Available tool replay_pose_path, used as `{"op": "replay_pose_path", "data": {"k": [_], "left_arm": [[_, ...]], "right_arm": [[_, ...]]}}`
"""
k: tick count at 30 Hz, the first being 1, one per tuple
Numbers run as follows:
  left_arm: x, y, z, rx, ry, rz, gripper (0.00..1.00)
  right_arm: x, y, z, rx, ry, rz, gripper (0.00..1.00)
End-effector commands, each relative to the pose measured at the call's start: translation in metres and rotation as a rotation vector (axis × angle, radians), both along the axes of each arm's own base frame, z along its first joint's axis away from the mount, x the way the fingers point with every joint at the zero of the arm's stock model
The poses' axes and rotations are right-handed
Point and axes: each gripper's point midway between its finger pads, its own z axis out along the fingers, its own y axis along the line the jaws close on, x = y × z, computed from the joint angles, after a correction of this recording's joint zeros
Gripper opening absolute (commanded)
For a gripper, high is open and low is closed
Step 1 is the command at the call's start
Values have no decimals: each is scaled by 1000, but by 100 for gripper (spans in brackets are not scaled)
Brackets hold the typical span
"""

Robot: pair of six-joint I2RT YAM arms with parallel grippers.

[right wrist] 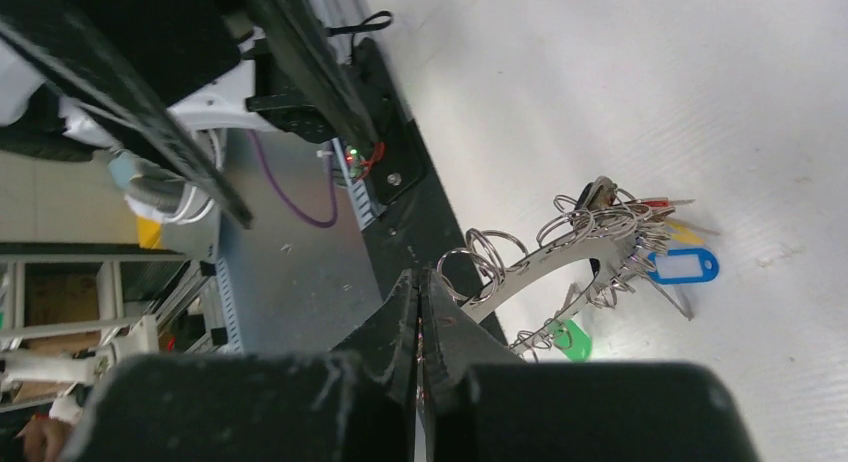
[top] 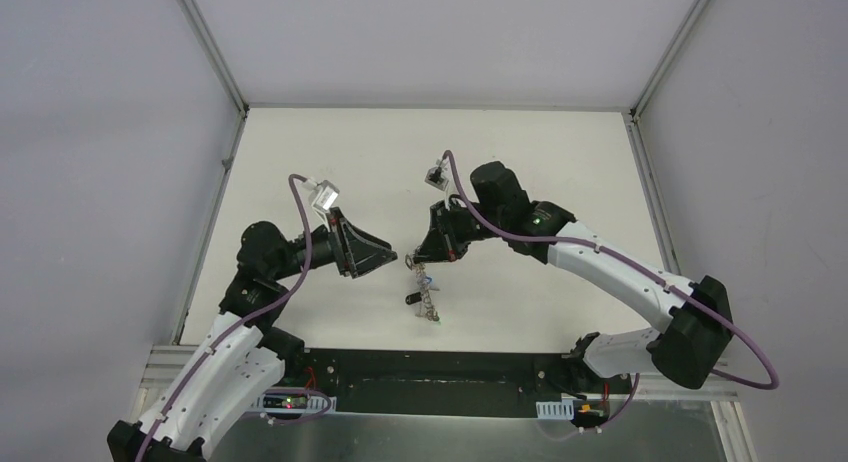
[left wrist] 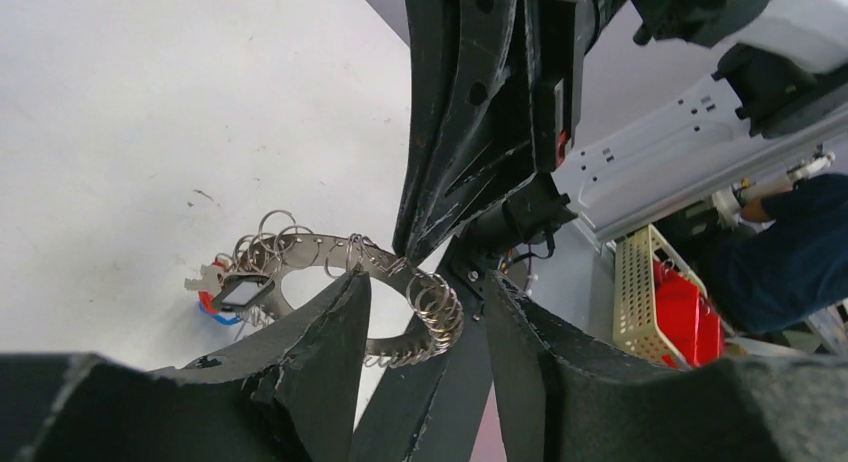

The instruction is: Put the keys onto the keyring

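Observation:
The keyring is a flat silvery band edged with small wire loops, and it hangs above the white table. My right gripper is shut on its upper edge. In the right wrist view the shut jaws pinch the band. Keys hang bunched at the far end with blue, green, yellow and red tags. My left gripper is open just left of the ring. In the left wrist view its fingers point at the ring. A black-framed white tag hangs beyond it.
A black mounting strip runs along the table's near edge between the arm bases. Metal frame posts stand at the back corners. Off the table, a beige perforated basket with red contents and a person in blue show in the left wrist view.

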Motion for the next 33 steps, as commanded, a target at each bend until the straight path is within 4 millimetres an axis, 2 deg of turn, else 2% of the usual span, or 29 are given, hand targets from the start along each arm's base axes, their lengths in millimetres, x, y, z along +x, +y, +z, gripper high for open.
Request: {"op": "replay_pose_path", "data": {"k": [1,7,11,15,23,28,33], "left_arm": [[4,-7,7,12,-71,22,45],[16,-21,-3,64,97,73,44],[23,-27,4,45,173,96,45],[22,-34,6,61,168,76,45],[9,-38,-13,141,172,34,41],[1,-37,-23,189,161,24,40],[3,-29,-34,242,170,68,40]], "right_arm": [[-23,2,66,232,-84,160,0],[-33,-3,73,263,-80,213,0],[-34,-5,74,265,-81,211,0],[-32,-5,75,265,-86,197,0],[-21,-9,77,259,-109,139,0],[-14,-13,78,257,-118,99,0],[-12,-16,77,254,-109,86,0]]}}
